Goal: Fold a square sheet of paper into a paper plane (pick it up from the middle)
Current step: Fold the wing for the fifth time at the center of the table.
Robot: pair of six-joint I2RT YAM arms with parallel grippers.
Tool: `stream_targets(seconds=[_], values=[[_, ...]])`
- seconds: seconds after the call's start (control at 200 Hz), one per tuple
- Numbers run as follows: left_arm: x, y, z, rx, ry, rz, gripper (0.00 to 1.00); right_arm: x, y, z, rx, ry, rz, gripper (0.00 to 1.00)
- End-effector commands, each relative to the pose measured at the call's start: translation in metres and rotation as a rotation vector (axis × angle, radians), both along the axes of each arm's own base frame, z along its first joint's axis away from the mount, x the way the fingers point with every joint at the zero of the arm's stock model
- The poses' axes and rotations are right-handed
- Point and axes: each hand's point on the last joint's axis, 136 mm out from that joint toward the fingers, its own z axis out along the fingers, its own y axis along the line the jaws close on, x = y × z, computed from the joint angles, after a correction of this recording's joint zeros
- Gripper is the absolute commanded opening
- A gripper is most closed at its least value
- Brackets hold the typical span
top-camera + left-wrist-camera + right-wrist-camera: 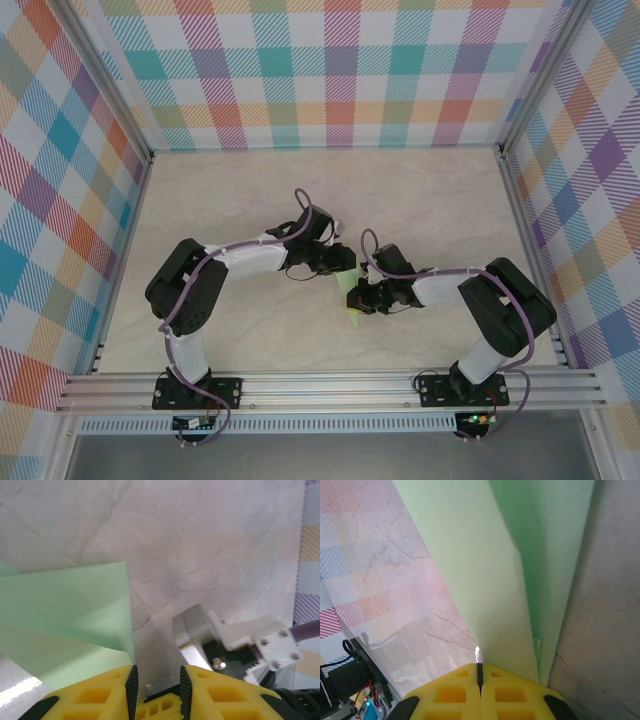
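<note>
The square sheet of paper [352, 296] is pale mint green and folded into layers with long creases. It sits between the two grippers at the table's middle. My right gripper [480, 672] is shut, and the paper's [520, 555] edge runs down into the seam of its yellow fingers. My left gripper [157, 680] stands open with a narrow gap and nothing between the pads. The paper [65, 610] lies just left of its left finger. From above, the left gripper [345, 265] is just behind the paper and the right gripper [358, 300] is at its right side.
The marble-look table [430, 200] is walled by checked panels at the back and both sides. An aluminium rail [330, 385] carries both arm bases at the near edge. The right arm's wrist hardware [230, 640] sits close to the right of my left fingers.
</note>
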Motion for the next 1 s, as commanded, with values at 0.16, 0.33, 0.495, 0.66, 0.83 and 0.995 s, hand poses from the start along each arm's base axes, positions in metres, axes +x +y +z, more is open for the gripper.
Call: stream_targets(seconds=[0.16, 0.33, 0.495, 0.66, 0.83, 0.995], values=[[-0.008, -0.004, -0.027, -0.051, 0.065, 0.028, 0.3, -0.02, -0.011, -0.017, -0.052, 0.068, 0.027, 0.05], [-0.002, 0.003, -0.052, 0.013, 0.07, 0.073, 0.29, -0.026, -0.015, -0.02, -0.06, 0.083, 0.03, 0.04], [0.009, 0.019, -0.07, 0.082, 0.055, 0.119, 0.28, -0.033, -0.019, -0.025, -0.074, 0.102, 0.05, 0.03], [0.022, 0.028, -0.075, 0.08, 0.043, 0.128, 0.28, -0.039, -0.019, -0.024, -0.066, 0.111, 0.079, 0.02], [0.036, 0.035, -0.073, 0.059, 0.016, 0.131, 0.28, -0.042, -0.02, -0.025, -0.067, 0.115, 0.092, 0.02], [0.048, 0.045, -0.075, 0.073, 0.014, 0.158, 0.28, -0.043, -0.021, -0.026, -0.068, 0.118, 0.091, 0.01]])
